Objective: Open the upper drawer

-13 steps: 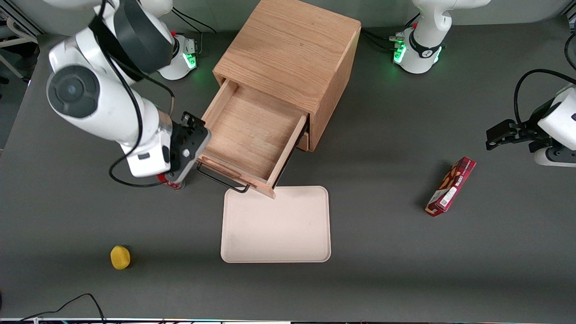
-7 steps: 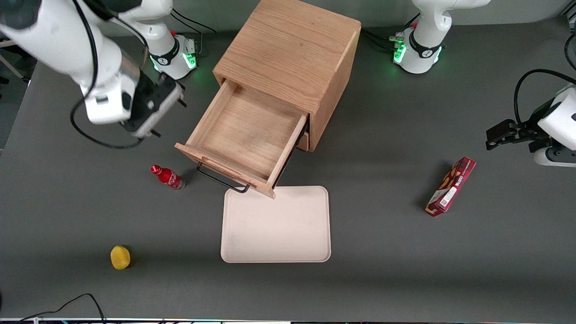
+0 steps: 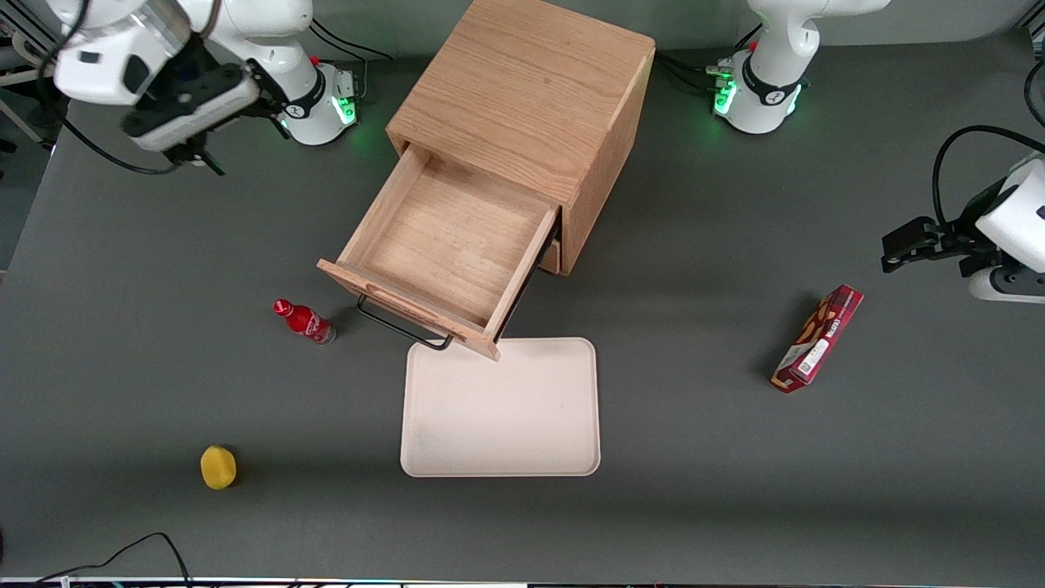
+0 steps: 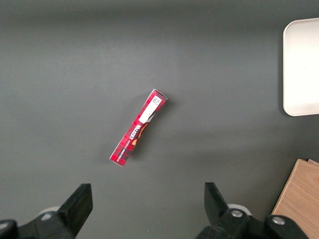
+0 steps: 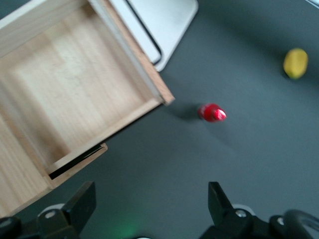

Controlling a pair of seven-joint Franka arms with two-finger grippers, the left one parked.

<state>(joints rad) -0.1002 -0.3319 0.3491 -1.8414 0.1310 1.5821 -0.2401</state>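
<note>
Around me: a small red bottle (image 3: pixel 303 321) stands near a cream tray (image 3: pixel 500 407). A yellow lemon (image 3: pixel 218 467) lies nearer the front camera. A red snack box (image 3: pixel 817 338) lies toward the parked arm's end.

One oak cabinet (image 3: pixel 522 106) was counted, one upper drawer (image 3: pixel 445 245) pulled out, one cream tray (image 3: pixel 501 408), one red bottle (image 3: pixel 304 321), one yellow fruit (image 3: pixel 218 467), one red box (image 3: pixel 818 338), one gripper (image 3: pixel 237 135) raised near the working arm's base, fingers spread.
</note>
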